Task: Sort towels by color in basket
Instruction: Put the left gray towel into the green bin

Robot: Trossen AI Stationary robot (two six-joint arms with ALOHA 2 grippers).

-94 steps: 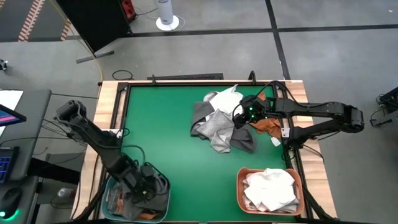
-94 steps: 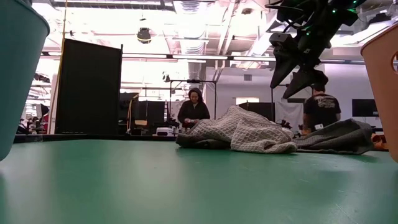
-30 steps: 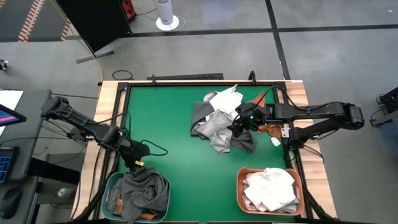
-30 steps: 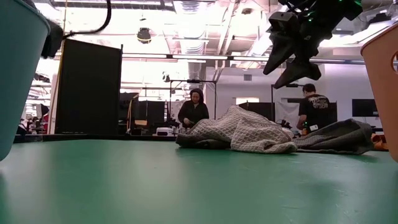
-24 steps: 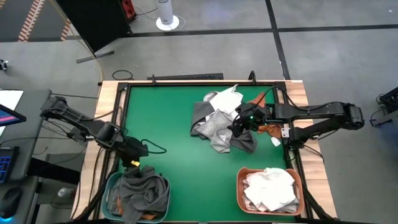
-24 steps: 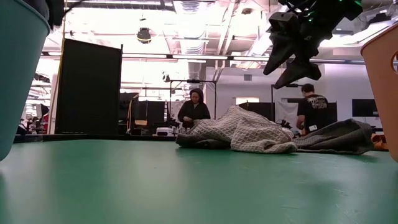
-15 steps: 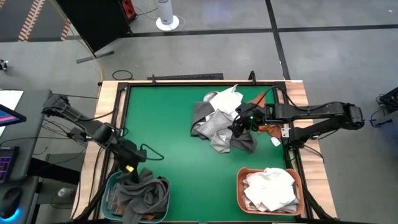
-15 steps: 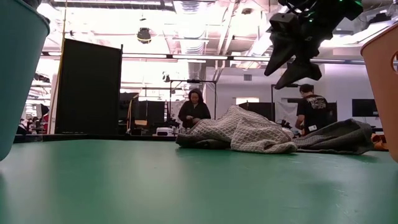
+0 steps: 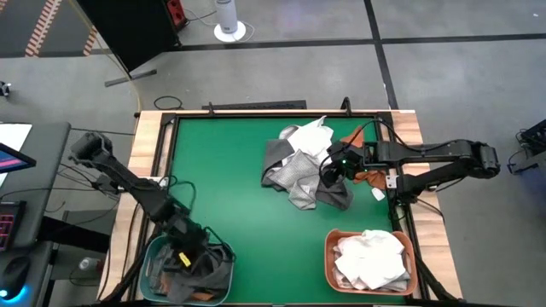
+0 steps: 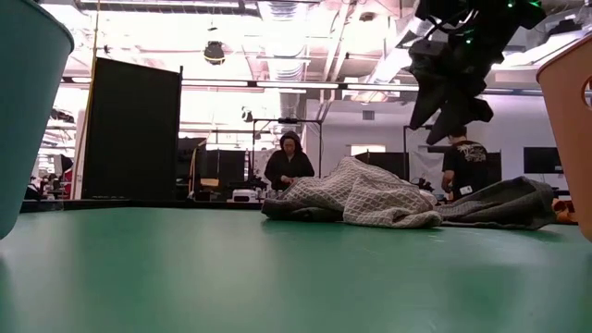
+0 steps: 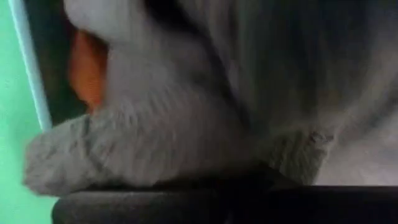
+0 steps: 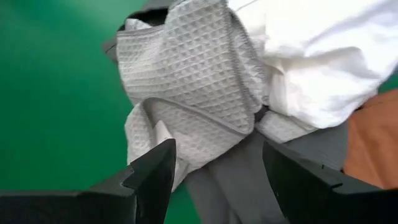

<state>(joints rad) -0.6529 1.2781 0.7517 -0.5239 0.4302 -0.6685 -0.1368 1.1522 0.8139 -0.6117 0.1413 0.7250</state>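
**A:** Start on the left. What is that arm doing?

**B:** The left end effector (image 9: 182,256) is down in the teal basket (image 9: 223,257), fingers together, pressed into a dark grey towel (image 9: 205,263) (a rust orange towel (image 11: 85,68) shows beneath it in the wrist view). Whether it is pinching cloth, I cannot tell. I judge it is settling the grey piece with the dark colours; it should lift straight up so no fold trails over the rim.

**A:** And the middle?

**B:** The unsorted pile sits on the green surface (image 9: 222,170): a light grey waffle towel (image 12: 186,81) on top, a white towel (image 12: 311,56) beside it, dark grey underneath, orange (image 9: 368,173) at the far right.

**A:** The right arm?

**B:** The right end effector (image 9: 331,170) hovers above that pile with fingers apart. A clean pick needs one layer only, ideally a raised fold of the waffle cloth; the overlapping towels are the obstacle, since two could lift together.

**A:** Where would it go?

**B:** Probably the orange basket (image 9: 328,256), holding white towels (image 9: 371,258).
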